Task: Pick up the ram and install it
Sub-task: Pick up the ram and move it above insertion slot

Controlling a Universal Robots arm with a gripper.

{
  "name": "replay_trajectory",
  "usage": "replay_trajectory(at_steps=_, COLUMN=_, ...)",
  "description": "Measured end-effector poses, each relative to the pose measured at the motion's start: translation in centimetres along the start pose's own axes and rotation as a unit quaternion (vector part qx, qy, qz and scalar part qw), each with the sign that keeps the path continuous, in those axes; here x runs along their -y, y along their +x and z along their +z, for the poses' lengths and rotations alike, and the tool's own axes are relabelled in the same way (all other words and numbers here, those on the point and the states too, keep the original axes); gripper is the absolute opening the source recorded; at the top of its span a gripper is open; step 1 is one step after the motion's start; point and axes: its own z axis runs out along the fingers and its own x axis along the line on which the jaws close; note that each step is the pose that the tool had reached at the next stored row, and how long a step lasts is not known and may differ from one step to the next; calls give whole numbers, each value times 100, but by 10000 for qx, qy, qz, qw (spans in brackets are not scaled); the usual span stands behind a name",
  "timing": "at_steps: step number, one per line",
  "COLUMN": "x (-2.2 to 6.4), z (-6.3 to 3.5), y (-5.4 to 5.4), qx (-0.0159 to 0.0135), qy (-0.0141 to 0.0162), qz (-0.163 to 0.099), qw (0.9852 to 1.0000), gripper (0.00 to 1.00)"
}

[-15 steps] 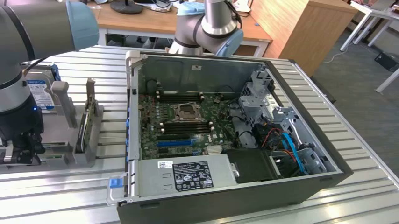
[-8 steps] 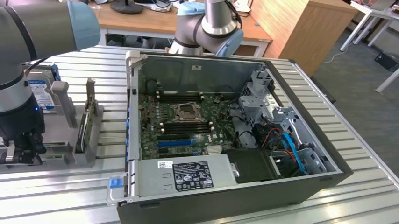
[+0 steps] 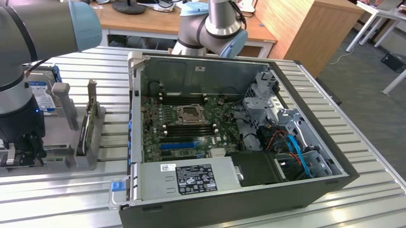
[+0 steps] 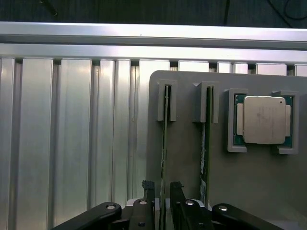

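Two green ram sticks stand on edge in slotted posts of a grey holder plate [image 4: 184,158]. One ram [image 4: 163,139] runs down between my gripper's [image 4: 162,188] black fingers [image 4: 148,191], which straddle its near end with a thin gap on each side; the gripper is open. The other ram [image 4: 203,143] stands one slot over, outside the fingers. In the exterior view my gripper [image 3: 23,148] hangs low over the grey fixtures at the exterior view's left, apart from the open computer case [image 3: 209,64].
A silver processor chip [image 4: 264,120] sits in a pocket of the holder beside the sticks. Inside the case lie the motherboard [image 3: 152,130], black memory slots [image 3: 190,128], a blue slot [image 3: 178,145] and the power supply [image 3: 190,178]. Ribbed aluminium table [image 4: 72,143] surrounds everything.
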Motion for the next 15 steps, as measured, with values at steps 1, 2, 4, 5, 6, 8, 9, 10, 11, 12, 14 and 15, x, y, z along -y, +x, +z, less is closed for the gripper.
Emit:
replay_trajectory(at_steps=1, x=0, z=-7, y=0, qx=-1, qy=-1, qz=0, qw=10000, gripper=27)
replay_trajectory(at_steps=2, x=0, z=-12, y=0, qx=0, qy=0, qz=0, qw=10000, gripper=27)
replay_trajectory(at_steps=4, x=-1, z=-23, y=0, qx=0, qy=0, qz=0, qw=10000, gripper=27)
replay_trajectory(at_steps=5, x=-1, z=-23, y=0, qx=1, qy=1, qz=0, qw=10000, gripper=27)
replay_trajectory(at_steps=6, x=-1, z=-23, y=0, qx=1, qy=1, qz=0, qw=10000, gripper=27)
replay_trajectory(at_steps=8, x=-1, z=-24, y=0, qx=1, qy=1, qz=0, qw=10000, gripper=27)
replay_trajectory(at_steps=9, x=-1, z=-24, y=1, qx=0, qy=0, qz=0, qw=10000, gripper=27)
replay_trajectory(at_steps=10, x=-1, z=-25, y=0, qx=0, qy=0, qz=0, qw=10000, gripper=27)
replay_trajectory(at_steps=11, x=-1, z=-26, y=-2, qx=0, qy=0, qz=0, qw=10000, gripper=27)
replay_trajectory(at_steps=12, x=-2, z=-26, y=-7, qx=-1, qy=0, qz=0, qw=10000, gripper=27)
replay_trajectory(at_steps=14, x=-2, z=-24, y=-10, qx=0, qy=2, qz=-1, qw=10000, gripper=27)
replay_trajectory(at_steps=15, x=-3, z=-25, y=-16, qx=0, qy=2, qz=0, qw=10000, gripper=27)
